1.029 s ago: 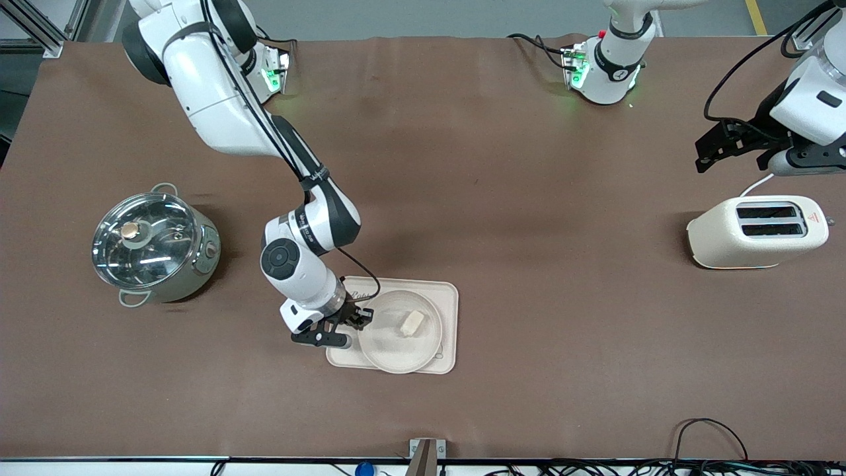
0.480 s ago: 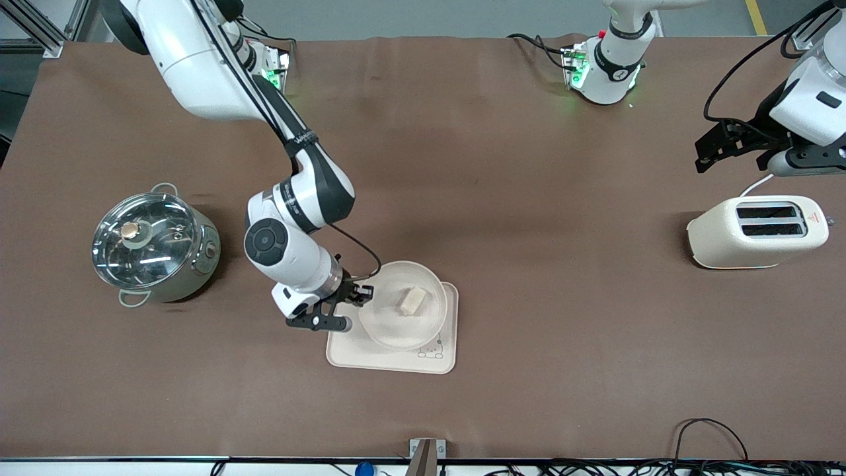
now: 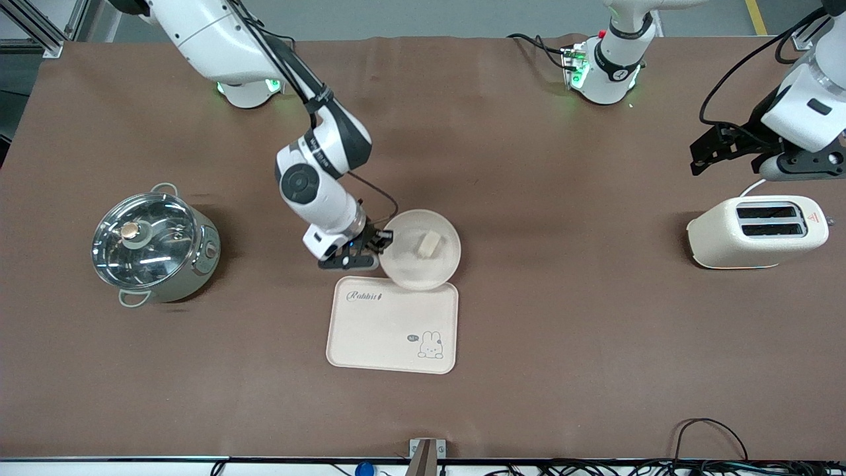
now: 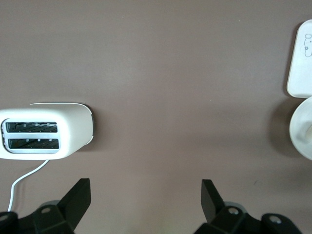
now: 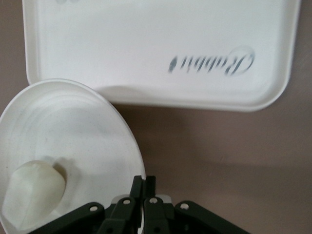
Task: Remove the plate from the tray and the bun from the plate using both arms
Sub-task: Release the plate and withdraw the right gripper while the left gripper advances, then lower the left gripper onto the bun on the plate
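right gripper (image 3: 380,243) clamps plate (image 3: 423,268) rim; bun (image 3: 428,243) on plate

The bun (image 3: 428,243) lies in the plate (image 3: 404,266), which overlaps the tray's (image 3: 370,337) edge farther from the front camera. A pot (image 3: 154,246) and a toaster (image 3: 755,232) sit at the bench's (image 3: 562,344) two ends.

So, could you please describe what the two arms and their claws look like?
Both arms are glossy white, rounded segments with black bands at the joints; the bases glow green. The right arm carries a round black disc near its wrist and a thin black cable to the right claw. The left claw is a black two-finger claw too, with looping black cables.
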Robot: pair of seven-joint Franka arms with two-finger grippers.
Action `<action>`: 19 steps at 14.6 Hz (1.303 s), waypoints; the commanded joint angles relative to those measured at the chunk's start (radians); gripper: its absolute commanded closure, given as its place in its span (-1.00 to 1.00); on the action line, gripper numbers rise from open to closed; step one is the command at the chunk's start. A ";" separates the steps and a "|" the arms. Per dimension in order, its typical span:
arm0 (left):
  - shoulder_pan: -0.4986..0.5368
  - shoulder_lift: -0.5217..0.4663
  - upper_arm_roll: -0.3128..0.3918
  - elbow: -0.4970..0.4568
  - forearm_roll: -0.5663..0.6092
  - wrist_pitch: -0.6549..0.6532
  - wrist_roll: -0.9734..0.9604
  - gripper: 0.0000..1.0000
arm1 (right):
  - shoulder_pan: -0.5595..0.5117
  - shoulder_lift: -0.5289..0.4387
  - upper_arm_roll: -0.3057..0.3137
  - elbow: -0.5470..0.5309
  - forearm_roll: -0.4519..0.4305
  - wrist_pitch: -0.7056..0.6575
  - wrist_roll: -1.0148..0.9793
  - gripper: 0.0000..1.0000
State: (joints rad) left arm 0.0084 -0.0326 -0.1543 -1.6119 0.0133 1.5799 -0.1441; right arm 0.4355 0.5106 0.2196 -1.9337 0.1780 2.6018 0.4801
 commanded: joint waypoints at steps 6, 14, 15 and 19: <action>-0.025 0.030 -0.034 0.015 -0.030 0.000 -0.006 -1.00 | 0.079 -0.070 0.011 -0.162 0.020 0.114 0.135 -0.98; -0.028 0.103 -0.119 0.018 -0.035 0.034 -0.008 -1.00 | -0.229 -0.107 -0.009 0.260 -0.066 -0.454 -0.171 -1.00; -0.027 0.124 -0.142 0.017 -0.044 0.052 -0.017 -1.00 | -0.274 -0.110 -0.009 0.274 -0.087 -0.456 -0.187 -1.00; -0.030 0.227 -0.250 0.013 -0.038 0.119 -0.216 -1.00 | -0.417 -0.153 -0.008 0.286 -0.277 -0.454 -0.207 -1.00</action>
State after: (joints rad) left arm -0.0251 0.1436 -0.3507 -1.6129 -0.0154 1.6678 -0.2632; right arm 0.0724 0.3897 0.1891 -1.6478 -0.0284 2.1524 0.2820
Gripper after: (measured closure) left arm 0.000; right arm 0.000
